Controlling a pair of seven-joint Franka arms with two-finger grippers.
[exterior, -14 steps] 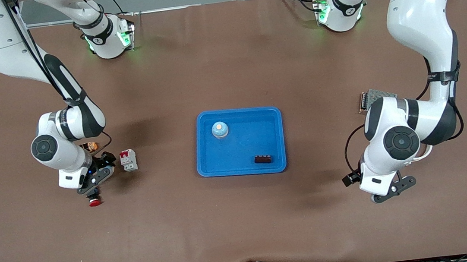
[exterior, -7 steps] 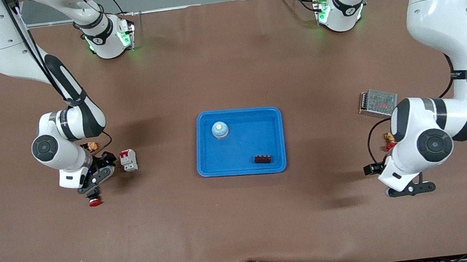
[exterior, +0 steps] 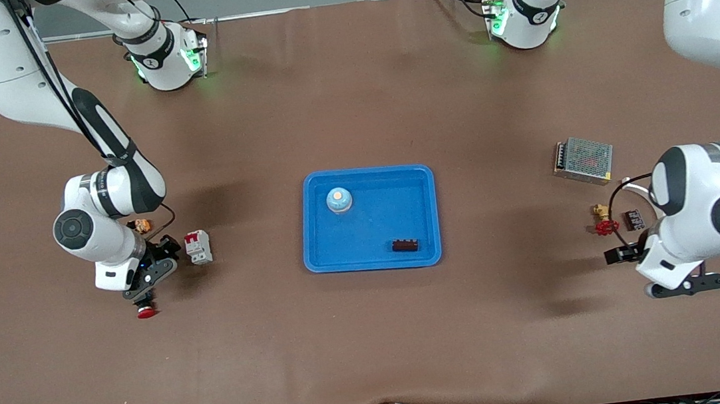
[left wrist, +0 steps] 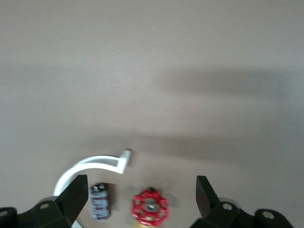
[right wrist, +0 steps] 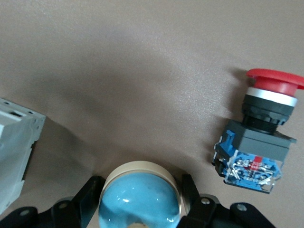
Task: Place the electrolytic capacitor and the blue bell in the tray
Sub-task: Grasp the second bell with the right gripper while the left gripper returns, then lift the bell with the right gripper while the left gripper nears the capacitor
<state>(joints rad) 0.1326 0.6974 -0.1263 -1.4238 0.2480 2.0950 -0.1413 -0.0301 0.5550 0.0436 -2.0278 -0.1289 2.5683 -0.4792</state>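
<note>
The blue tray point(exterior: 421, 175) lies at the table's middle, holding a light-blue bell point(exterior: 339, 199) and a small dark block point(exterior: 405, 245). Toward the right arm's end, my right gripper point(exterior: 146, 281) is down at the table. In the right wrist view, the right gripper point(right wrist: 137, 190) is closing on a second blue bell point(right wrist: 138, 204), a finger at each side. My left gripper point(exterior: 683, 286) hangs open toward the left arm's end. In the left wrist view, the left gripper point(left wrist: 141, 192) is over the dark electrolytic capacitor point(left wrist: 99, 202) and a red valve point(left wrist: 150, 206).
A red push button point(right wrist: 259, 137) and a white circuit breaker point(exterior: 198, 246) lie beside the right gripper, with a small orange part point(exterior: 141, 225) close by. A metal power supply point(exterior: 583, 160) and a white curved piece point(left wrist: 95, 166) lie near the capacitor point(exterior: 635, 220).
The left arm has swung away from the tray toward its own end of the table, uncovering the valve and the capacitor. The right arm has stayed in place.
</note>
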